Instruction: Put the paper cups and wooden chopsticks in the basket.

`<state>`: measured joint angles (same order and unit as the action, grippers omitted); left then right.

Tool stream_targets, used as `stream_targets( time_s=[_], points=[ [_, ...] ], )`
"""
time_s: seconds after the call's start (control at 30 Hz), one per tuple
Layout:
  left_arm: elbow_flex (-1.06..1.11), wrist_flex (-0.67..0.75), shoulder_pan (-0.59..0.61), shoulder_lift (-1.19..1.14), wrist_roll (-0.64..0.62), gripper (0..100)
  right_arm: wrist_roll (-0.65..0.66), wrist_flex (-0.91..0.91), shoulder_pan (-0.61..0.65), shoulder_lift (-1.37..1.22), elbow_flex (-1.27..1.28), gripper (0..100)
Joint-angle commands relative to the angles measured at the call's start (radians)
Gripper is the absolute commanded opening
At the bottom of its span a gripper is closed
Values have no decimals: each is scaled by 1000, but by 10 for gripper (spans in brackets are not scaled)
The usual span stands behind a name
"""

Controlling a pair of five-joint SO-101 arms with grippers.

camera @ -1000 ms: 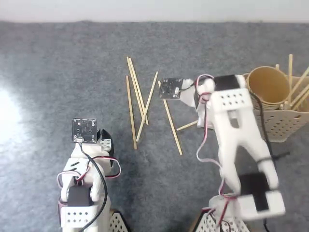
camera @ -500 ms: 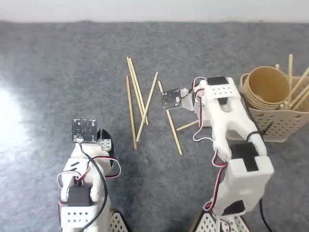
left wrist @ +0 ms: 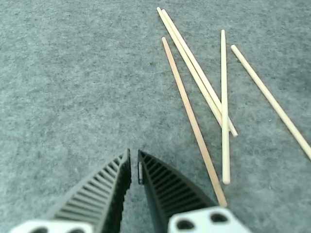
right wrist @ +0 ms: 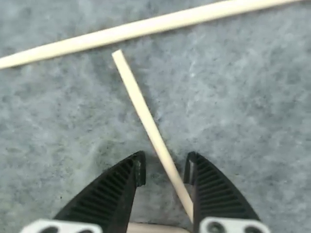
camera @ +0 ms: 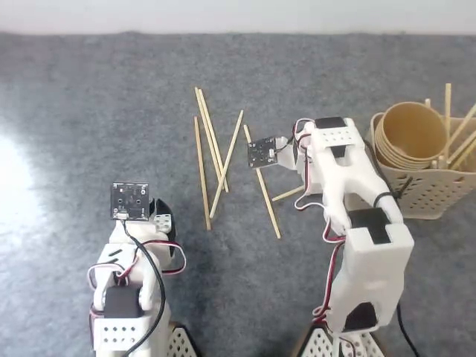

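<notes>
- My right hand [right wrist: 165,158] is narrowly open, straddling a chopstick [right wrist: 141,109] lying on the surface [camera: 89,89].
- My left hand [left wrist: 134,156] is pinched closed, empty.
- Paper cups [camera: 409,134] stand in the basket [camera: 439,195] at the right edge.

Grey fibrous table covering [camera: 74,97]: matt, rough, felt-like pile. Pale slender wooden chopsticks [camera: 202,172]: bare, smooth, no varnish apparent. Tan stacked paper cups [camera: 409,130]: matt. Beige perforated plastic basket [camera: 431,195]: smooth, dull sheen. White plastic arm casing [camera: 379,256]: smooth, slight gloss. Left gripper [left wrist: 134,162] and right gripper [right wrist: 165,166]: black ribbed plastic, matt.
</notes>
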<state>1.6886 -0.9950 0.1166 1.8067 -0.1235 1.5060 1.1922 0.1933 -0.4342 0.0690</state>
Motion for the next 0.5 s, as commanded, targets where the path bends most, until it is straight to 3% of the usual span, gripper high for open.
stream_targets(
  time_s=[0.0, 0.33, 0.47],
  points=[
    [-5, 18, -9, 8, 12, 20, 15, -7, 5, 5, -21, 11],
    [-5, 18, -9, 8, 12, 20, 6, -16, 13, 25, -28, 8],
    [-5, 18, -9, 8, 12, 20, -63, -7, 16, 110, -34, 8]
  ],
)
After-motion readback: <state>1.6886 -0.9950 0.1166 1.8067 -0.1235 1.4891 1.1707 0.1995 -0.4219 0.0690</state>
